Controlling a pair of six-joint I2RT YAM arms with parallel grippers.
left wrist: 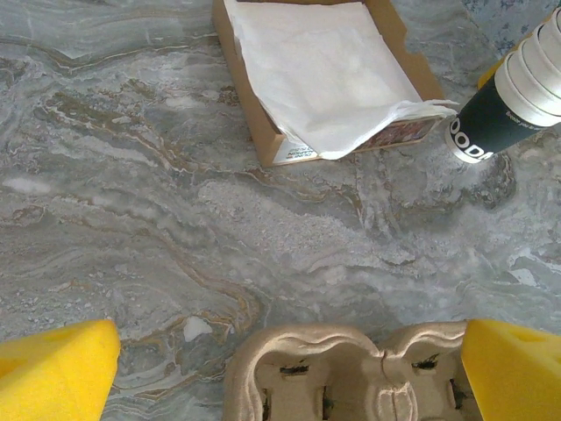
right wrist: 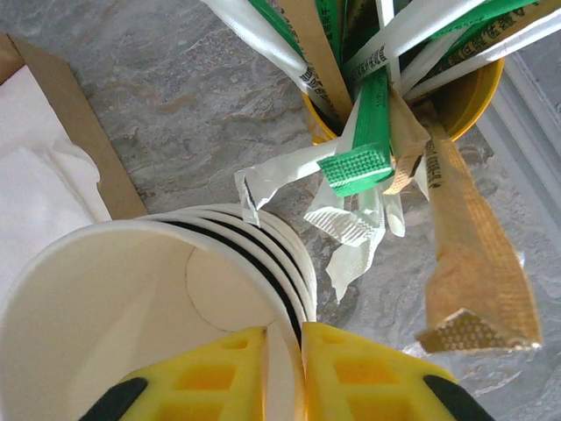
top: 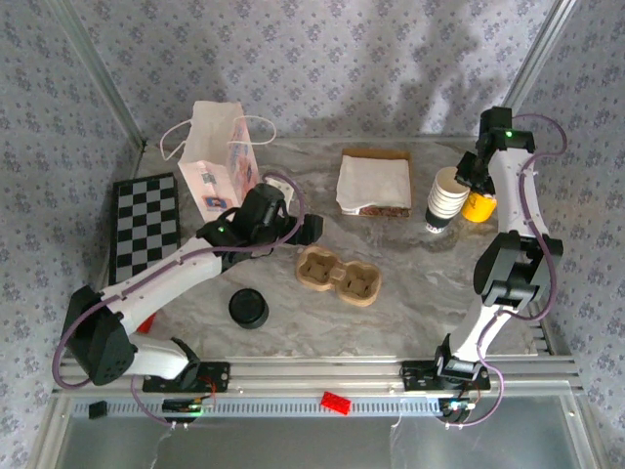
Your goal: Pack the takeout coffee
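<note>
The takeout coffee is out of view. A stack of white paper cups [top: 445, 200] with a dark printed sleeve stands at the back right. My right gripper [top: 467, 176] comes down on it from above. In the right wrist view the gripper [right wrist: 285, 338] is shut on the wall of the top cup [right wrist: 131, 298], with one yellow finger inside it and the other outside. My left gripper [top: 311, 230] hangs open over the marble. Its yellow fingertips [left wrist: 61, 373] stand wide apart, either side of the brown cardboard cup carrier [left wrist: 351, 377], whose wells [top: 337, 276] hold nothing.
A yellow cup of sugar packets and stirrers [right wrist: 473, 88] stands right beside the stack. A cardboard box of napkins [top: 375, 183] lies behind the carrier. A paper bag [top: 220, 156] and a checkerboard [top: 144, 225] sit at the back left. A black round lid [top: 248, 308] lies near the front.
</note>
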